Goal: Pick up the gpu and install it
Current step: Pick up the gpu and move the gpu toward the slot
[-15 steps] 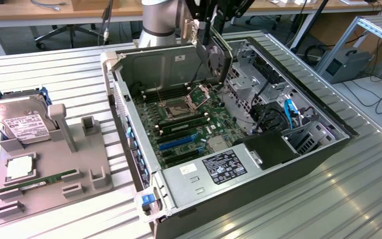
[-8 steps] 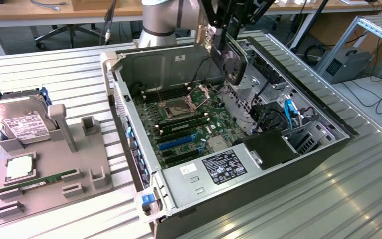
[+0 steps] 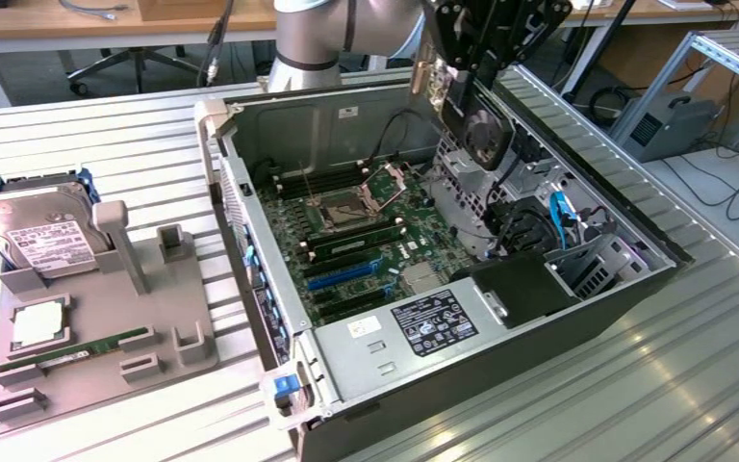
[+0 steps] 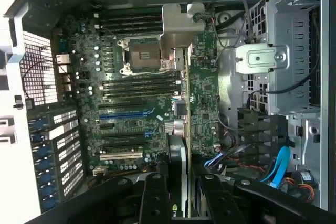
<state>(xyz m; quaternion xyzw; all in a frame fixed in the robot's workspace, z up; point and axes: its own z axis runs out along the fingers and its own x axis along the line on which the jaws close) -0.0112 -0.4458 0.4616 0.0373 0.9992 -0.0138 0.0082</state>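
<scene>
My black claw (image 3: pixel 472 77) is clamped on the gpu (image 3: pixel 479 130), a flat green circuit card with a round black fan cooler and a silver metal end bracket, and I hold it on edge in the air. It hangs over the open grey and black metal computer case (image 3: pixel 235 192), near the case's far edge, above the silver perforated drive cage (image 3: pixel 466 192) and beside the green motherboard (image 3: pixel 369 241) with its blue and black slots.

The exterior view's edge cuts off the gripper (image 3: pixel 479 65), which covers part of the gpu (image 3: pixel 483 130).
</scene>
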